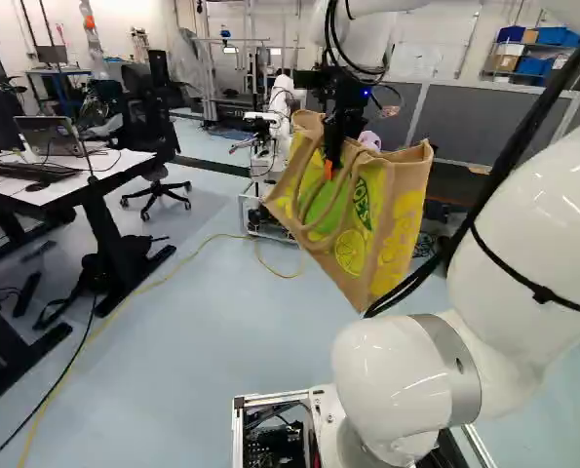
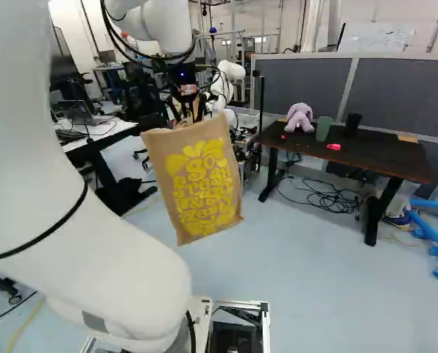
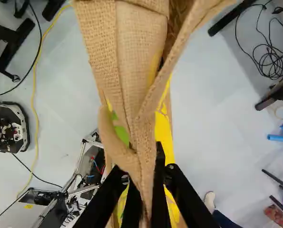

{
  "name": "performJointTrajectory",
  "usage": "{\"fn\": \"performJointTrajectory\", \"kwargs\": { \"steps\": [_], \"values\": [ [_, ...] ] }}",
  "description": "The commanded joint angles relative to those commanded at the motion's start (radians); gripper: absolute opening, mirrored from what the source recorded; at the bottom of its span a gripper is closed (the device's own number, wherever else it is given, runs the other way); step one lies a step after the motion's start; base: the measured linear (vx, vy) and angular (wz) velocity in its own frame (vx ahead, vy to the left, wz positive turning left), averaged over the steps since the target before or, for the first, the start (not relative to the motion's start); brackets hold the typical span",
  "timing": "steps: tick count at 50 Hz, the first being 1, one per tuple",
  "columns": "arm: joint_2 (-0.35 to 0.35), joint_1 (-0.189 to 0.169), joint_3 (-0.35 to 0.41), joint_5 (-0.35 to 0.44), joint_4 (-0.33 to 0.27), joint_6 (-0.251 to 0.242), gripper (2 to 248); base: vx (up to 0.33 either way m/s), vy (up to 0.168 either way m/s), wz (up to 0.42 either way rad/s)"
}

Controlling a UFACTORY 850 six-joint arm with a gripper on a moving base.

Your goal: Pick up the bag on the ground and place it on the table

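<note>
Clearly, the bag (image 1: pixel 404 200) hangs above the floor (image 2: pixel 299 279), mouth up and long axis near upright but tilted; in the right base view its base leans rightward, a yellow-lettered face showing. The pincer (image 1: pixel 331 156) is closed on its handle strap (image 3: pixel 143 142), which runs between both fingers.

The dark worktop (image 2: pixel 380 156), at the right of the right base view, carries a pink plush toy (image 2: pixel 299 118), a green cup (image 2: pixel 323 129), a black cup (image 2: pixel 352 123) and a small pink object (image 2: pixel 333 146). Grey partitions (image 2: pixel 395 81) back it; coiled cables (image 2: pixel 329 200) lie beneath. Another robot (image 2: pixel 230 72) stands beyond the bag.

Floor separates the bag from the dark worktop's near edge. A white worktop (image 1: pixel 119 168) is at the left of the left base view.
</note>
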Motion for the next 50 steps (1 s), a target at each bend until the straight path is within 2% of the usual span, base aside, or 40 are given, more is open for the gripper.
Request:
{"fn": "performJointTrajectory", "kwargs": {
  "steps": [50],
  "values": [
    [0.000, 0.000, 0.000, 0.000, 0.000, 0.000, 22, 0.090, -0.144, -0.217]
  ]
}}
